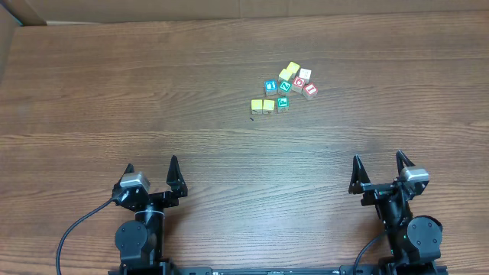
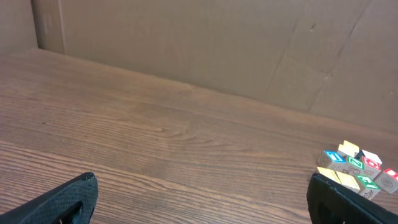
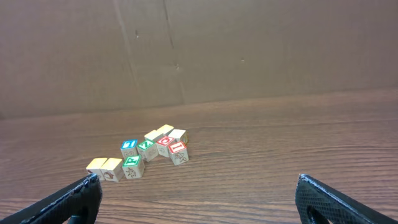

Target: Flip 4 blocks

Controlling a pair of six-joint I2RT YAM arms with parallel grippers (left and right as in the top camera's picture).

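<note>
I get the whole table only from overhead: brown wood grain, the grippers at its near edge, the blocks out past the middle and right of centre. The wrist cameras add what overhead barely catches, a plain, creased cardboard wall standing along the table's far side.

The left gripper sits at the near left with its fingers spread wide and nothing between them. The right gripper mirrors it at the near right, just as wide and empty. Both are well apart from the blocks.

The blocks lie in one loose cluster of about ten, most touching a neighbour. Overhead gives me only their tops:
- a yellow pair side by side at the near left end
- a green cube just beside the pair
- a blue cube and another green one
- red cubes
- a white-topped cube
- two more yellow ones at the far side

The right wrist view holds the full cluster left of centre and shows the pale wood side faces that overhead hides. The left wrist view catches the cluster only low at its right edge, just above its own finger.
</note>
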